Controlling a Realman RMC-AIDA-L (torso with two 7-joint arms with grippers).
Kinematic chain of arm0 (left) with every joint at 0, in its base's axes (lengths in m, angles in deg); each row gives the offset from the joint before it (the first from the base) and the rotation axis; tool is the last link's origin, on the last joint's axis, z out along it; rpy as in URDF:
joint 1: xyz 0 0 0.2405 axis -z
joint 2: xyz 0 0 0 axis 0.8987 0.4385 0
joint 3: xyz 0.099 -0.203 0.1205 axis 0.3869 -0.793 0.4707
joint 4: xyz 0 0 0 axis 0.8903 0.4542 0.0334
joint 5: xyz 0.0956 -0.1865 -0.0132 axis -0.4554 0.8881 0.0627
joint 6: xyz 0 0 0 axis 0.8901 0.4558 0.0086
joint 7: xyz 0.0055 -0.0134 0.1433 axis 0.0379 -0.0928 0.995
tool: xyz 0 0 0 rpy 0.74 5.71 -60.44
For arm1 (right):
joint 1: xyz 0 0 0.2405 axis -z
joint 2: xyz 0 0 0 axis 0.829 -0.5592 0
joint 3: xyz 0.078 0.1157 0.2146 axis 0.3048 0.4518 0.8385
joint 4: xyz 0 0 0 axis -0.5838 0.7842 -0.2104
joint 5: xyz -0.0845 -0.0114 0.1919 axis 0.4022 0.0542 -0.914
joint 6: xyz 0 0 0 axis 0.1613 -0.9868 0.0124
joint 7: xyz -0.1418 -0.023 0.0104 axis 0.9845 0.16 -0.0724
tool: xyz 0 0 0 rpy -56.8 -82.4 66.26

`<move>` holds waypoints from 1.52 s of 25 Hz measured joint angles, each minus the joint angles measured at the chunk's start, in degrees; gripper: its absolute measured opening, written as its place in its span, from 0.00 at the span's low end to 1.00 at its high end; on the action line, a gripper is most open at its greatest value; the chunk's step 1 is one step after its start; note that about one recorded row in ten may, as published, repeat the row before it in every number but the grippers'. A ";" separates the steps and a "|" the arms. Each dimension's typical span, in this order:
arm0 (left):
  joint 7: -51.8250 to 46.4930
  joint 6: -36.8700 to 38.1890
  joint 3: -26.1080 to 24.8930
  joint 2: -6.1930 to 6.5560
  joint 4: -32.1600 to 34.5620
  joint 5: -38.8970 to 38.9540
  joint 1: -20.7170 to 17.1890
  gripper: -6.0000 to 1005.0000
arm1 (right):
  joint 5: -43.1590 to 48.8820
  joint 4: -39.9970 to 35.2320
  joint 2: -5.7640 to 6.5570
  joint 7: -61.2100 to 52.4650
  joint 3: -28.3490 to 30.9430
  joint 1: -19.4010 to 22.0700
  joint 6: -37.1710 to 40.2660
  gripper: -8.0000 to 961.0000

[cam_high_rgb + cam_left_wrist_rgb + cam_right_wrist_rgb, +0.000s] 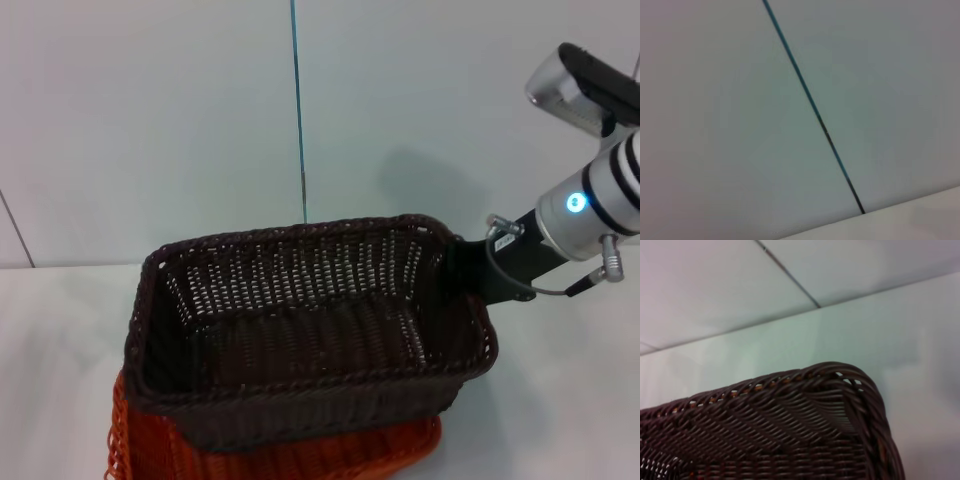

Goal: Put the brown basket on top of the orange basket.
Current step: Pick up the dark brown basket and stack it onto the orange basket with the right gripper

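head view: brown basket [300,330] over orange basket [290,455], right gripper hidden

above baskets: open air — nothing overhead
right side: right arm [560,235] crowds the brown basket [310,320]
behind: wall [150,120] close

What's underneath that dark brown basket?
The orange basket lies under the brown basket, its rim peeking out along the near edge. Its inside is covered. The right gripper's tips are hidden behind the brown basket's corner.
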 joint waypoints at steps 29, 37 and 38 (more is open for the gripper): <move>0.09 -0.69 -0.07 -0.17 1.16 0.00 -0.78 0.80 | -1.57 -8.85 -1.60 2.30 -4.67 -2.55 -7.54 0.18; 0.09 -0.70 -0.07 -0.17 1.03 0.00 -0.75 0.80 | -1.65 -10.27 -1.97 2.69 -5.04 -2.81 -9.74 0.18; 0.09 -0.70 -0.06 -0.17 1.01 0.00 -0.74 0.80 | -1.65 -10.60 -2.00 2.77 -5.04 -2.85 -10.02 0.18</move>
